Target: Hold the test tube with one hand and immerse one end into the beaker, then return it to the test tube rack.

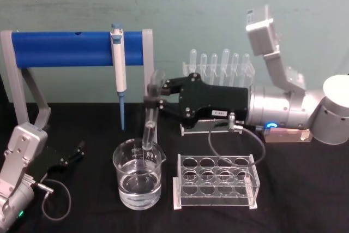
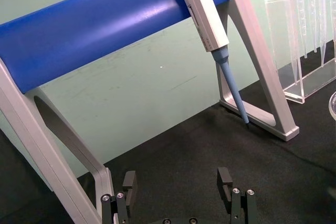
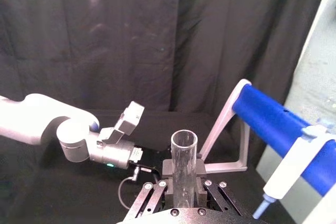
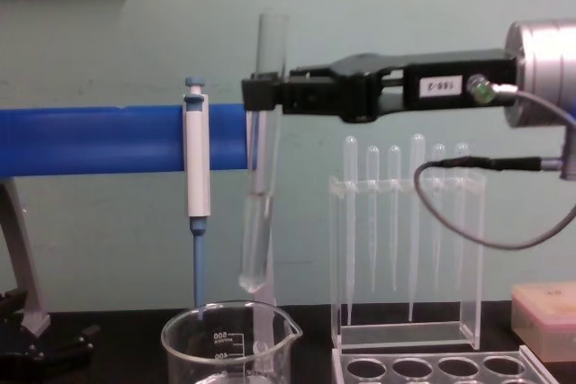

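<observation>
A lab robot's right gripper reaches in from 3 o'clock across the bench, its fingers clamped on the upper third of a test tube. The tube hangs slightly tilted, open rim up, directly over a beaker part-filled with clear liquid. From the chest view, its rounded bottom sits just above the beaker's rim, so the dip looks not yet made.

An empty rack stands just beside the beaker at its 3 o'clock, waiting for the tube's return. The left gripper lies parked on the bench at 8 o'clock, fingers apart and holding nothing.

The tube is thin glass: probably light and stiff, but smooth, and likely to crack against the beaker wall or slide through the pads if squeezed too little. The high hold looks sound, since it leaves a long lower stretch free to go under while the fingers stay dry. A straight, slow descent down the beaker's middle seems the safe course. The same care applies at the rack, where the wet end must find a hole without knocking the plate.
</observation>
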